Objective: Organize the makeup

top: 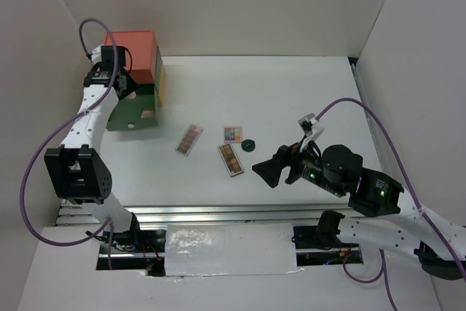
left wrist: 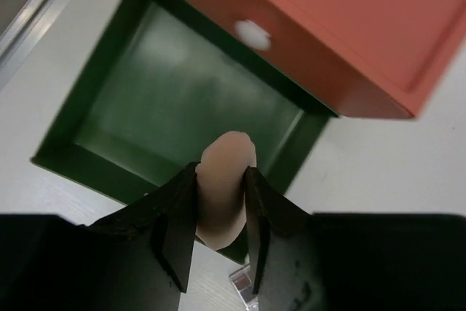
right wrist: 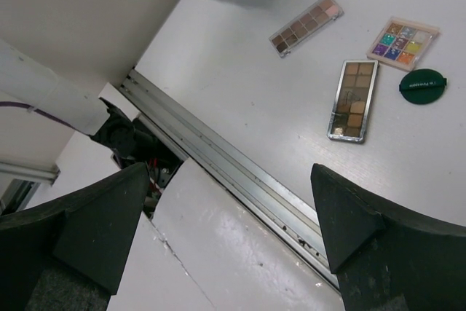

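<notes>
The left tool (left wrist: pixel 220 180) is clamped on the round peach soft puff (left wrist: pixel 229 154), which hangs over the near edge of the open dark-green drawer tray (left wrist: pixel 175 100) lying at 12 o'clock from it, while the right tool (right wrist: pixel 229 176), well apart from the drawer, has its jaws apart

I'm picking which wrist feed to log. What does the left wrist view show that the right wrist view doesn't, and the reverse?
Left wrist only: the left pincer shut on a peach puff, the open inside of the green drawer, the coral drawer. Right wrist only: the open right pincer, brown palette, multicolour palette, dark green compact. Both: part of the green drawer, the pinkish palette, the white table.
</notes>
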Motion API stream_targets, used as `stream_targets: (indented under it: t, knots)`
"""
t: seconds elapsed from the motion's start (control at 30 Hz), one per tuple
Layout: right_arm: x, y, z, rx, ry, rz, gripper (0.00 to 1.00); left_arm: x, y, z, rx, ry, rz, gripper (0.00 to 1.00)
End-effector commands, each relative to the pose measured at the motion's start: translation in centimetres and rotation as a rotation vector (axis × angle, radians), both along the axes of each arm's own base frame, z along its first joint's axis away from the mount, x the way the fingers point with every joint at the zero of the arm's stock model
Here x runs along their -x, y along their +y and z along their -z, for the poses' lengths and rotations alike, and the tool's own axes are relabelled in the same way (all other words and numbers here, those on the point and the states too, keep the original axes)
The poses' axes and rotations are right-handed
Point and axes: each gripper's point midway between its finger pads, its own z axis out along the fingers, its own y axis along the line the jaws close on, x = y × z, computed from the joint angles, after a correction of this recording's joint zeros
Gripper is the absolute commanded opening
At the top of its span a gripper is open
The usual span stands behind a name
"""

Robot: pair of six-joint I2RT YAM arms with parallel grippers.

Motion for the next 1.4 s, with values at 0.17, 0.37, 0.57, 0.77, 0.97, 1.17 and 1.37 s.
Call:
stream_targets:
  t: [0.17, 0.37, 0.57, 0.77, 0.97, 1.17, 1.37]
  knots:
    - [-0.2, -0.1, -0.9, -0.006, -0.017, 0.006, 1.0, -1.0, 2.4, 3.5, 0.063, 0.079, -0.073, 0.9]
    - [-0.3, 0.0, -0.8, 0.005, -0.014, 0.008, 1.0, -0.3, 2.1, 1.8, 0.082, 0.02, -0.075, 0.99]
    - [-2.2, -2.3, -0.5, -0.008, -0.003, 0.19, 1.0, 0.4, -13.4, -3.9, 0.024, -0.13, 0.305, 0.99]
    - [-2.9, -8.6, -2.0, -0.21, 0.042, 0.481, 1.0, 6.5, -34.1, 1.3, 0.048, -0.085, 0.841, 0.99]
    - [-1.7, -10.4, -3.0, -0.261, 0.033, 0.472, 1.0, 8.5, -41.6, 8.5, -0.093, 0.071, 1.034, 0.99]
    - [-1.3, -10.1, -2.5, -0.234, 0.035, 0.434, 1.0, 7.0, -42.6, 13.1, -0.164, 0.144, 1.051, 0.99]
    - [-1.3, -9.5, -2.5, -0.233, 0.024, 0.407, 1.0, 6.3, -42.1, 15.6, -0.208, 0.202, 1.027, 0.98]
